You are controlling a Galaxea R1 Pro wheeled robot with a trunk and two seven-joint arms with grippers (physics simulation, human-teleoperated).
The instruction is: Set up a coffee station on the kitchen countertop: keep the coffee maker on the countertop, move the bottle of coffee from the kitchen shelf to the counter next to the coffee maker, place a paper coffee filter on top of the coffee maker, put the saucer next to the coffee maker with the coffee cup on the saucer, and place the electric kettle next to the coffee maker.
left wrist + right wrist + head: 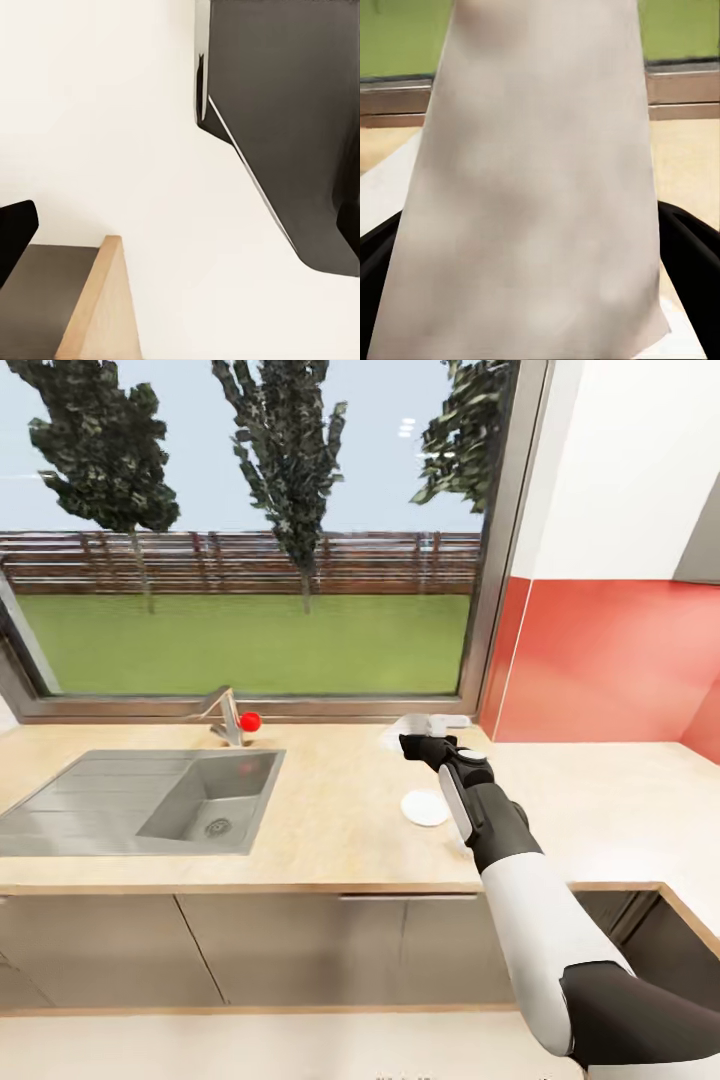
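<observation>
One paper filter (pixel 532 195), one saucer (pixel 425 807)

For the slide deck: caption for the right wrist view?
Right gripper shut on a pale paper coffee filter above the countertop.

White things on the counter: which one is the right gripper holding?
The pale paper coffee filter, held up near the window. The round white saucer lies flat beside the arm, untouched.

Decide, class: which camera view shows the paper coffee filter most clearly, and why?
The right wrist view: the paper coffee filter looms large between the right gripper's black fingers. In the head view it is a small pale shape beyond the gripper.
</observation>
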